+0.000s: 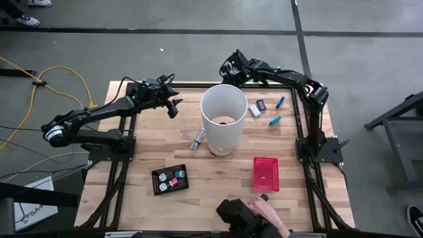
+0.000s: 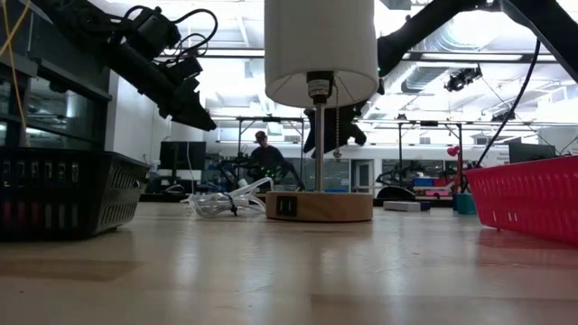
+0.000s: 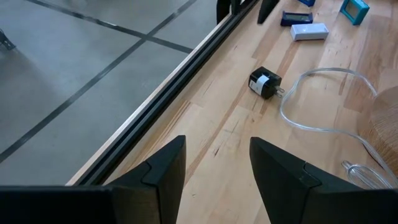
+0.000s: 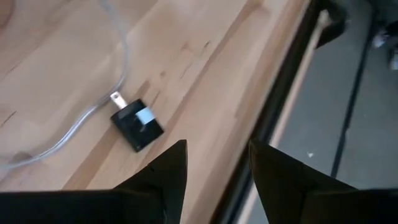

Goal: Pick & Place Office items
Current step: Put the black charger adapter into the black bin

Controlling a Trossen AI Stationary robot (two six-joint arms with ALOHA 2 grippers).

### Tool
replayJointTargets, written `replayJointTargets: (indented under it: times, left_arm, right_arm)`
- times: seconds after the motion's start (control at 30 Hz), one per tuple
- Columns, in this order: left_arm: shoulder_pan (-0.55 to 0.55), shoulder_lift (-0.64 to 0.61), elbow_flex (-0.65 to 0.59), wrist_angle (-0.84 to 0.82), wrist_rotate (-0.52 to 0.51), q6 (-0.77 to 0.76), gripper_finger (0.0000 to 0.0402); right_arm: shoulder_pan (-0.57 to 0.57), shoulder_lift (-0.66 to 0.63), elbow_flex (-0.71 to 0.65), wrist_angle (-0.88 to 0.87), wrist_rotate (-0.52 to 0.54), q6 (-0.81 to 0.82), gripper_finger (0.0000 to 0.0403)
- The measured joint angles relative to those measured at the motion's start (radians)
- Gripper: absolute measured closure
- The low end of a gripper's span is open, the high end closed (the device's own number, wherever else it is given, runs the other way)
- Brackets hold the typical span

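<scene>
Both grippers hover open over the table's far edge and touch nothing. My left gripper (image 1: 174, 104) (image 3: 217, 146) is left of the white lamp shade (image 1: 223, 116), and my right gripper (image 1: 229, 69) (image 4: 217, 149) is just behind it. Between them a small black plug (image 3: 265, 83) (image 4: 137, 124) lies flat on the wood, beside a clear cable (image 3: 323, 124). Right of the lamp lie a white block (image 1: 254, 110), a black piece (image 1: 262, 104), a blue stick (image 1: 280, 102) and a teal piece (image 1: 275, 120). The black tray (image 1: 158, 188) holds pink, teal and white bits.
The lamp stands mid-table on a round wooden base (image 2: 319, 206), and its shade hides part of the far side. A red mesh basket (image 1: 266, 173) sits near the right front. A person's hand (image 1: 264, 210) with a dark object reaches in at the near edge. The table's dark rail (image 3: 180, 81) runs along the far edge.
</scene>
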Motion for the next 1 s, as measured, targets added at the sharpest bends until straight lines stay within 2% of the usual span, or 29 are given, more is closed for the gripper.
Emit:
replayJointTargets:
  times: [0.67, 0.87, 1.0]
  left_arm:
    - [0.0, 0.0, 0.0, 0.002, 0.0, 0.0, 0.023]
    - [0.0, 0.0, 0.0, 0.003, 0.0, 0.0, 0.023]
    - [0.0, 0.0, 0.0, 0.003, 0.0, 0.0, 0.023]
  right_arm:
    - [0.03, 0.085, -0.001, -0.122, 0.004, -0.073, 0.0243]
    - [0.034, 0.086, -0.001, -0.081, 0.015, 0.016, 0.0243]
    - [0.043, 0.086, -0.001, -0.058, 0.073, 0.121, 0.0243]
